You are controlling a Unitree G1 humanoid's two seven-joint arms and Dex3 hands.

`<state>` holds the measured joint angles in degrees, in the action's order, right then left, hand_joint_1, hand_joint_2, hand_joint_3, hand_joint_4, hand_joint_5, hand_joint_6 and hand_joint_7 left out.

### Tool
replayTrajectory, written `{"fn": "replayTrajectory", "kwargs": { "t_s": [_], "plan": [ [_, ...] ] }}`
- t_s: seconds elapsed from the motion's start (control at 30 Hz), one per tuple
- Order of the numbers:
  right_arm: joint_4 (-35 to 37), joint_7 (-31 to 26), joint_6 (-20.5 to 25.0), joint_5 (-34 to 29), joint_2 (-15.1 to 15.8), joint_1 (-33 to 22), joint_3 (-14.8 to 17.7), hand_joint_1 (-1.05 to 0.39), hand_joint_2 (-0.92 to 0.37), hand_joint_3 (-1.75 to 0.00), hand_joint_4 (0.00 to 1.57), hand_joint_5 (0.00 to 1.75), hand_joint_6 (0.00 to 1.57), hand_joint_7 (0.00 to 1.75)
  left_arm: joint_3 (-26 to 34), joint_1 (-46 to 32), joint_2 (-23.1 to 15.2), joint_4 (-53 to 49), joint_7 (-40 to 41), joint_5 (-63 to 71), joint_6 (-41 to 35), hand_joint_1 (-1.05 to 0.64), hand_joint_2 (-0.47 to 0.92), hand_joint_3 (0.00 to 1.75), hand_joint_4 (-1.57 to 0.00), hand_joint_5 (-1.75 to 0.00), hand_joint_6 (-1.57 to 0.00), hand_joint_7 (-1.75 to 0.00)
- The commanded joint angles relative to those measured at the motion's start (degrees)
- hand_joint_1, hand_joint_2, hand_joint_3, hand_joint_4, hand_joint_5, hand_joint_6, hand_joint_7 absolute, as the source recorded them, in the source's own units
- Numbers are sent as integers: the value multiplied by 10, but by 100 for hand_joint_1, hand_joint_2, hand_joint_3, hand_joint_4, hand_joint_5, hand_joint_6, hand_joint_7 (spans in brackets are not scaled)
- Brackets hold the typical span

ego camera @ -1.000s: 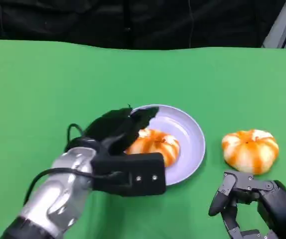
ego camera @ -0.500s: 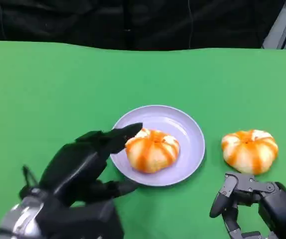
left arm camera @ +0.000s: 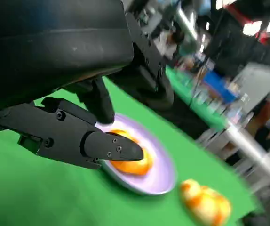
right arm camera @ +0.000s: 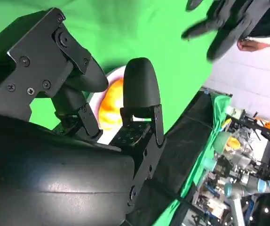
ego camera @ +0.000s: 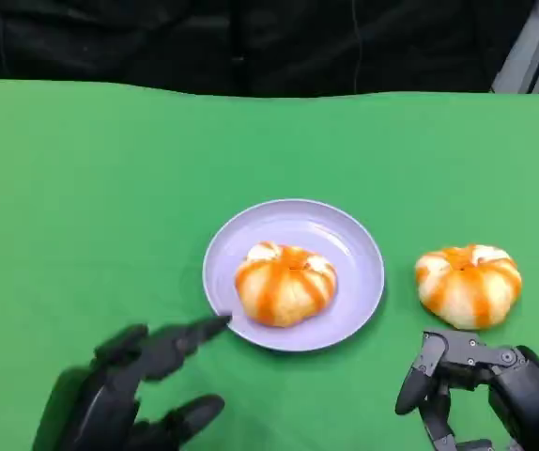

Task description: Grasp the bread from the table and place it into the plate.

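Observation:
An orange-striped bread (ego camera: 285, 283) lies in the lilac plate (ego camera: 354, 244) at the table's middle. A second, similar bread (ego camera: 468, 285) sits on the green cloth to the plate's right. My left hand (ego camera: 129, 395) is low at the near left, fingers spread and holding nothing, one fingertip just short of the plate's near-left rim. My right hand (ego camera: 481, 390) rests near the front edge just below the second bread, fingers apart and empty. The left wrist view shows the left hand's fingers (left arm camera: 78, 136) in front of the plate (left arm camera: 161, 181), the bread in it (left arm camera: 130, 165) and the other bread (left arm camera: 205, 205).
Green cloth (ego camera: 82, 188) covers the whole table, with a dark backdrop behind its far edge. In the right wrist view the right hand's fingers (right arm camera: 139, 89) stand before the bread in the plate (right arm camera: 110, 106), and the left hand (right arm camera: 229, 19) shows blurred beyond.
My left hand has let go of the bread in the plate and drawn back toward the near left corner, fingers closing. The right hand and the second bread have stayed put.

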<state>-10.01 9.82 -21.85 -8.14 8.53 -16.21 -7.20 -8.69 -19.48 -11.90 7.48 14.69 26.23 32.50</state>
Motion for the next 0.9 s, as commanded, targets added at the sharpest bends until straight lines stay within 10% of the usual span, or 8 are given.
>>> {"fn": "replayTrajectory", "kwargs": {
  "t_s": [0.03, 0.2, 0.37, 0.9],
  "plan": [
    [1, -9, -5, -13, 8, -2, 5, 5, -30, -138, 89, 173, 83, 129, 16, -27, 22, -21, 18, -49, 51, -5, 58, 81, -79, -131, -97, -77],
    [4, -11, -3, -12, 6, 2, 5, 5, -32, -136, 90, 172, 84, 127, 29, -44, 39, -14, 5, -66, 47, 4, 28, 149, -83, -156, -89, -118],
    [14, 1, -9, 11, 10, 9, 6, 4, -32, -138, 90, 175, 83, 128, 23, -62, 59, 0, -29, -133, 30, 3, 30, 152, -92, -173, -87, -151],
    [16, -9, -28, -14, 21, 7, 13, 3, -30, -136, 91, 168, 86, 125, 34, -41, 76, -16, -57, -136, 43, -2, 28, 150, -89, -175, -83, -158]
  ]
}}
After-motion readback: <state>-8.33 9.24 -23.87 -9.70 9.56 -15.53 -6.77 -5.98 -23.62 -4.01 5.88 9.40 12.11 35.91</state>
